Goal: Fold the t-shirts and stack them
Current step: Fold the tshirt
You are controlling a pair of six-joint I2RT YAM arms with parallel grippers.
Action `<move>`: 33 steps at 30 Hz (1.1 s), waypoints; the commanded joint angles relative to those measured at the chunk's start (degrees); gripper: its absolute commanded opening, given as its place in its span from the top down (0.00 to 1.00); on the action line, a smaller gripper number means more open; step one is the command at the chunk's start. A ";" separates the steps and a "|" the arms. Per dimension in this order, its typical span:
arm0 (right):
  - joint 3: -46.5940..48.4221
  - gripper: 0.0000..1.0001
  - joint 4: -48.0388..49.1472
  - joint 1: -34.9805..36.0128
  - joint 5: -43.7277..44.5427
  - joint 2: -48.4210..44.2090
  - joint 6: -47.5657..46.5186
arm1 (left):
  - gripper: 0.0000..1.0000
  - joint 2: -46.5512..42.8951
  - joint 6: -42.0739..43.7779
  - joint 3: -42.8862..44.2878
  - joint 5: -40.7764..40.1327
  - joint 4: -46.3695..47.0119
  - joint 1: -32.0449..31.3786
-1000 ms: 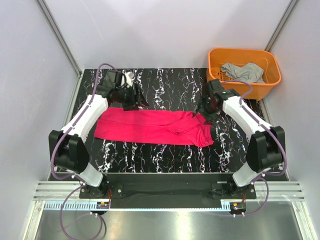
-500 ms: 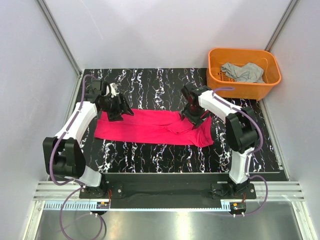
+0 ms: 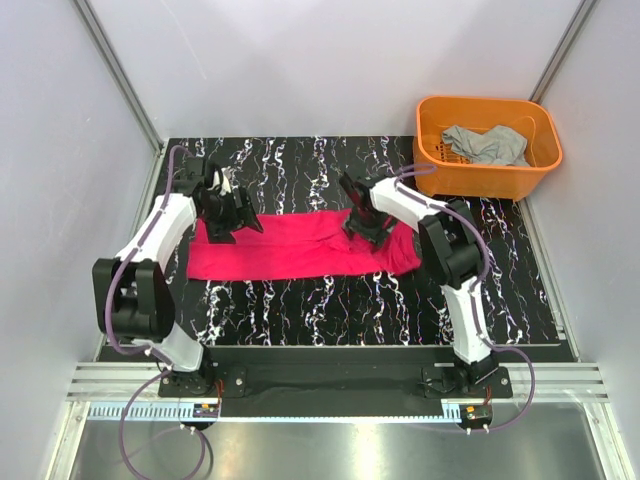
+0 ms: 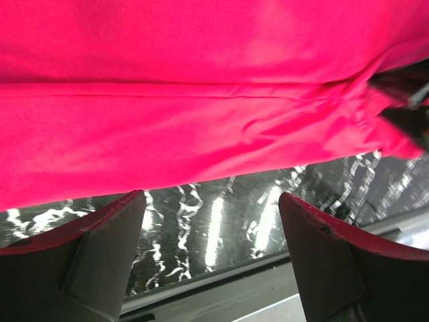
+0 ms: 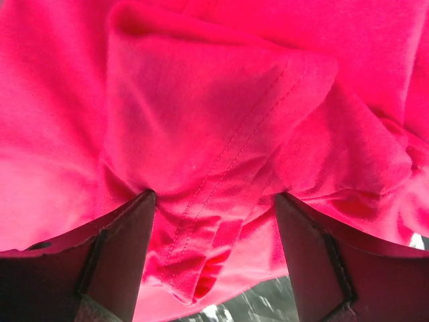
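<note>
**A long band of the magenta-red t-shirt (image 3: 300,250), jaws wide at both ends**

The magenta-red t-shirt lies flat on the black marbled table (image 3: 330,165). It is folded into a long band across the middle of the top view, and its right end is more rumpled. The left gripper (image 4: 209,201) sits at the band's upper left edge, its fingers spread wide with only bare table between them, holding nothing. The right gripper (image 5: 214,198) is down on the band's upper right part. Its jaws are also wide, and a seamed fold of fabric bulges between them, not pinched. The light grey t-shirt (image 3: 487,145) lies crumpled in the orange basket (image 3: 500,183) at upper right.
</note>
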 commanded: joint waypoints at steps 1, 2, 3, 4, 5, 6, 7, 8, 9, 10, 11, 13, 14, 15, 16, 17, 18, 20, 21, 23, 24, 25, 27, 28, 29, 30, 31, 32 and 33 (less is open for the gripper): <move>8.75 0.20 6.38 0.35 7.99 6.42 -10.62 | 0.12 2.83 1.22 4.91 -5.72 -1.60 0.54; 11.05 0.20 6.57 0.18 8.35 8.87 -15.60 | 0.12 3.36 1.13 5.53 -6.59 -2.30 0.63; 13.51 0.18 6.74 0.26 9.22 10.20 -17.91 | 0.10 4.84 1.04 6.14 -8.26 -2.74 0.80; 18.58 0.17 7.09 0.17 9.58 11.51 -20.54 | 0.09 5.64 0.95 7.37 -8.97 -3.01 0.72; 21.33 0.15 7.27 0.00 10.28 14.40 -25.53 | 0.07 6.61 0.78 8.08 -9.85 -3.88 0.72; 23.97 0.14 7.36 -0.18 10.63 15.99 -28.28 | 0.06 8.01 0.60 8.78 -11.33 -4.50 0.80; 30.00 0.13 7.71 -0.44 10.20 17.66 -31.44 | 0.05 10.29 0.51 10.53 -11.87 -5.20 0.80; 33.28 0.13 7.45 -0.70 10.11 21.42 -36.86 | 0.05 11.61 0.17 11.24 -12.57 -5.64 0.80; 36.35 0.11 7.36 -1.23 9.41 23.11 -39.35 | 0.05 12.76 -0.01 11.77 -13.45 -5.65 0.80; 41.52 0.11 7.36 -1.67 8.89 25.65 -41.47 | 0.05 15.29 -0.27 13.17 -13.55 -5.65 0.80; 43.66 0.08 7.45 -2.11 8.10 26.72 -44.71 | 0.05 16.62 -0.54 13.88 -13.89 -5.56 0.72; 49.62 0.08 7.80 -3.78 2.92 28.66 -47.19 | 0.04 19.17 -0.89 15.81 -14.43 -5.65 0.72; 51.66 0.08 7.89 -4.39 1.77 30.41 -47.81 | 0.04 20.93 -1.41 16.25 -14.95 -5.47 0.72; 53.51 0.09 8.06 -4.83 -1.11 31.21 -47.82 | 0.04 21.81 -1.85 16.43 -16.52 -5.38 0.72; 56.31 0.09 8.67 -5.44 -2.36 31.91 -47.82 | 0.04 22.43 -2.21 16.43 -17.14 -5.30 0.80; 57.38 0.09 9.03 -5.54 -2.89 32.88 -48.08 | 0.04 23.66 -2.91 16.17 -18.02 -4.77 0.80; 57.91 0.09 9.64 -5.71 -4.55 33.15 -48.43 | 0.04 24.10 -3.18 15.82 -20.03 -4.33 0.80; 57.13 0.10 11.57 -5.71 -5.53 32.89 -49.31 | 0.04 24.98 -3.53 14.85 -20.49 -2.84 0.98; 56.61 0.10 11.93 -5.63 -5.53 32.62 -49.40 | 0.04 25.77 -3.62 14.68 -20.40 -2.66 0.98; 54.85 0.09 12.81 -5.63 -5.79 31.75 -49.31 | 0.04 26.48 -3.62 14.33 -20.40 -2.22 1.16; 54.23 0.09 12.98 -5.71 -6.67 31.57 -49.40 | 0.04 27.09 -3.79 13.98 -19.53 -1.96 1.07; 53.53 0.09 13.33 -5.63 -7.20 31.31 -49.40 | 0.04 27.44 -4.14 12.93 -17.96 -1.87 1.24; 53.00 0.09 13.43 -5.71 -8.43 30.86 -49.40 | 0.04 27.97 -6.16 11.17 -14.27 -1.87 1.59; 52.74 0.09 13.34 -5.63 -8.78 30.78 -49.66 | 0.05 27.71 -7.12 8.38 -11.20 -1.69 1.68; 52.47 0.09 13.51 -5.71 -9.13 30.51 -50.01 | 0.05 27.01 -8.79 6.61 -9.96 -0.39 1.33; 52.30 0.08 13.51 -5.63 -9.66 30.34 -50.45 | 0.05 26.14 -9.67 4.76 -8.20 0.41 1.24; 52.12 0.08 13.51 -5.71 -9.93 30.34 -50.80 | 0.05 25.17 -10.64 0.57 -7.32 1.29 1.24; 51.94 0.06 13.51 -5.71 -10.10 30.25 -51.50 | 0.05 22.73 -12.56 -1.74 -6.18 3.65 1.16; 51.85 0.06 13.51 -5.71 -10.63 30.07 -51.86 | 0.05 21.74 -13.63 -3.94 -4.08 4.63 1.24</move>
